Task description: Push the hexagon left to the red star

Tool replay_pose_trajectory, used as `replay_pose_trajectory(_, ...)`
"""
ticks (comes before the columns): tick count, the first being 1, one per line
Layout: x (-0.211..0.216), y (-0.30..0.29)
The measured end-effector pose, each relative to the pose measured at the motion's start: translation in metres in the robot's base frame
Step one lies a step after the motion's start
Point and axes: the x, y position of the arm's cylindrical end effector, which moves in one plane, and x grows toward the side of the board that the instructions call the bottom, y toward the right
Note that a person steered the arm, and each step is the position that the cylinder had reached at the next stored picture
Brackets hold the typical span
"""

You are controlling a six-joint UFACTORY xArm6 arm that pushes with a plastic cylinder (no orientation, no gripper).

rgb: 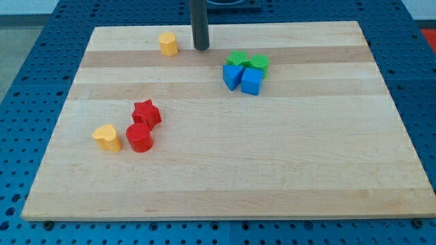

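A yellow hexagon block (168, 43) sits near the board's top edge, left of centre. My tip (201, 47) rests on the board just to the hexagon's right, a small gap apart. A red star (146, 113) lies far below, at the lower left. A red cylinder (139, 137) touches the star's lower side.
A yellow heart-shaped block (107, 137) lies left of the red cylinder. At the upper right a cluster holds a green star (238, 58), a green cylinder (259, 63) and two blue blocks (233, 75) (251, 82). The wooden board (272, 170) sits on a blue pegboard.
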Motion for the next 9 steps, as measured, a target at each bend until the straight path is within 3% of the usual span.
replay_pose_trajectory(1,-0.015,-0.052)
replay_pose_trajectory(2,0.020,-0.117)
replay_pose_trajectory(3,0.067,-0.125)
replay_pose_trajectory(5,0.021,-0.093)
replay_pose_trajectory(6,0.046,-0.078)
replay_pose_trajectory(7,0.115,-0.128)
replay_pose_trajectory(8,0.155,-0.163)
replay_pose_trajectory(9,0.137,-0.162)
